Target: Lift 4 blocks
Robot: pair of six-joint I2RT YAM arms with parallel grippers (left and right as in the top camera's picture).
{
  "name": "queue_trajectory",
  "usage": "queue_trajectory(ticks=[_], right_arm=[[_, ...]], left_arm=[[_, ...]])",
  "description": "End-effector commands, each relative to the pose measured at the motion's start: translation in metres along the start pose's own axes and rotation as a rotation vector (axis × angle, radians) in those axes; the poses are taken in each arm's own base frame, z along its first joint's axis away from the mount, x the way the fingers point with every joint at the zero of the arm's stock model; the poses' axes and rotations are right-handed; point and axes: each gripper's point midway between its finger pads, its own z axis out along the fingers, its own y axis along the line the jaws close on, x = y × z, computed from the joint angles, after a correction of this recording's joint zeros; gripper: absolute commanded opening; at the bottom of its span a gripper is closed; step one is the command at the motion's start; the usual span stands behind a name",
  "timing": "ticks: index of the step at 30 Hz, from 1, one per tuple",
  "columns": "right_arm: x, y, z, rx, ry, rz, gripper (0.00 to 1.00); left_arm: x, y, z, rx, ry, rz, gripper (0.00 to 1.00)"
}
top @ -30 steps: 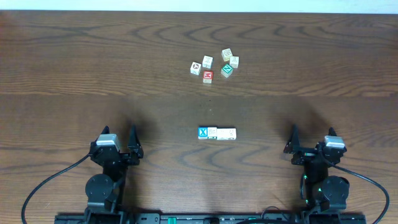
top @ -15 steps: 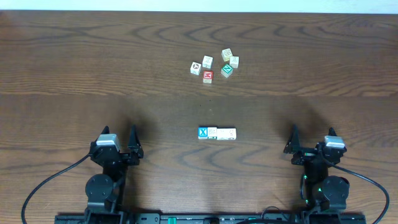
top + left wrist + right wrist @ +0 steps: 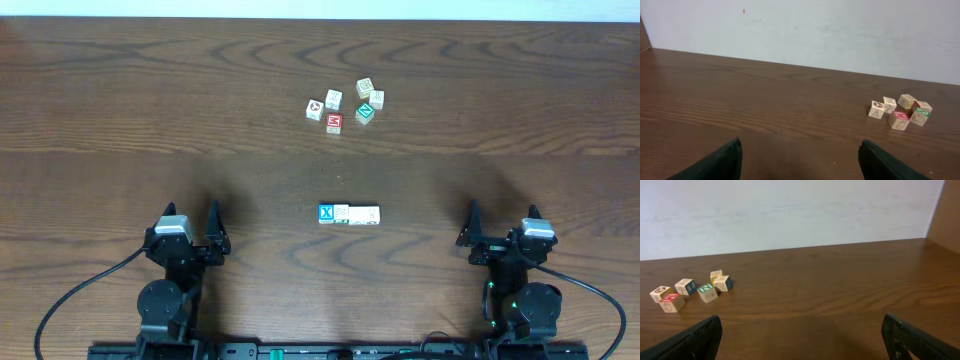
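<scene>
Four blocks lie in a touching row at the table's middle in the overhead view: a blue block with a white X (image 3: pixel 326 212) at the left end, then three cream blocks (image 3: pixel 356 214). None of the row shows in either wrist view. My left gripper (image 3: pixel 190 214) sits near the front edge, well left of the row, open with nothing between its fingers (image 3: pixel 800 143). Well right of the row, my right gripper (image 3: pixel 502 214) is likewise open and empty (image 3: pixel 801 318).
A loose cluster of several cubes lies farther back, among them a red-faced cube (image 3: pixel 334 122) (image 3: pixel 899 120) (image 3: pixel 671 301) and a green-faced cube (image 3: pixel 365 112) (image 3: pixel 920 116) (image 3: pixel 706 292). A white wall stands behind the table's far edge (image 3: pixel 800 65).
</scene>
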Motion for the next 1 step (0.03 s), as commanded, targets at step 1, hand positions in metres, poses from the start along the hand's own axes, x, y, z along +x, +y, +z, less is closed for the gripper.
queue_trajectory(ticks=[1], right_arm=[[0.0012,-0.0011,0.0000,0.002,0.001,-0.013,0.99]], left_arm=[[0.0145,0.0107,0.0001,-0.054,0.047,0.003,0.75]])
